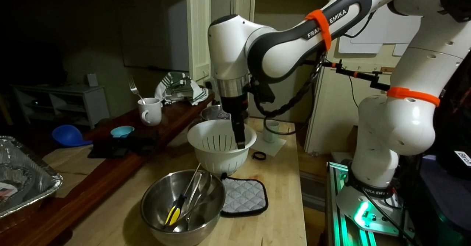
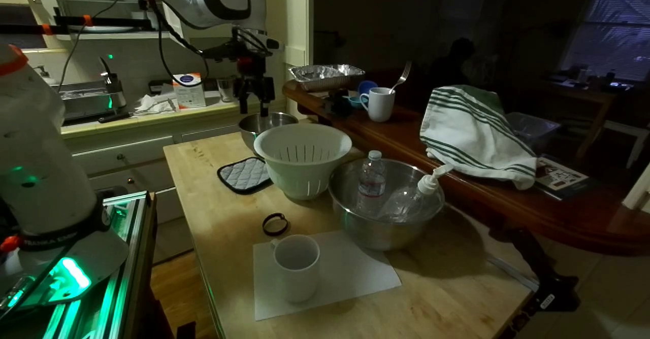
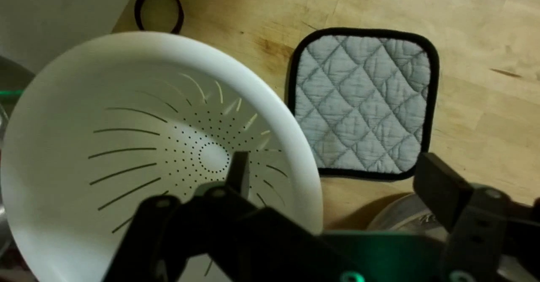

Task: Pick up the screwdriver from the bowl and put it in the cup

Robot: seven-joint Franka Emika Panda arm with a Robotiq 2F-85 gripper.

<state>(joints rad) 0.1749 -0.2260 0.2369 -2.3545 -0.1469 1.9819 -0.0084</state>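
**Gripper (image 2: 254, 106) being held aloft, transfer not yet being made**

The gripper is being held above the table (image 1: 281, 201); its fingers (image 3: 441, 189) are standing well apart, and nothing is being clamped between them. In the wrist view the white colander (image 3: 126, 71) is being shown below, with the pot holder (image 3: 363, 100) lying just beside it.

Beyond these, the steel bowl (image 1: 156, 194) is being seen in an exterior view, standing between the colander and one end edge of the table. The screwdriver (image 1: 179, 203) is being contained in it, its yellow-and-black handle lying low and its shaft leaning towards the rim on the colander's side, and other metal utensils (image 1: 180, 227) are being held beside it.

Farthest out, the white cup (image 2: 297, 278) is being supported by a sheet of paper (image 2: 350, 263), near the corner where the opposite end edge is being met by the robot-side edge.

As far as can be judged, no step is being shown as complete: the grasp, the lift, the carry past the colander and the release into the cup are all being awaited.
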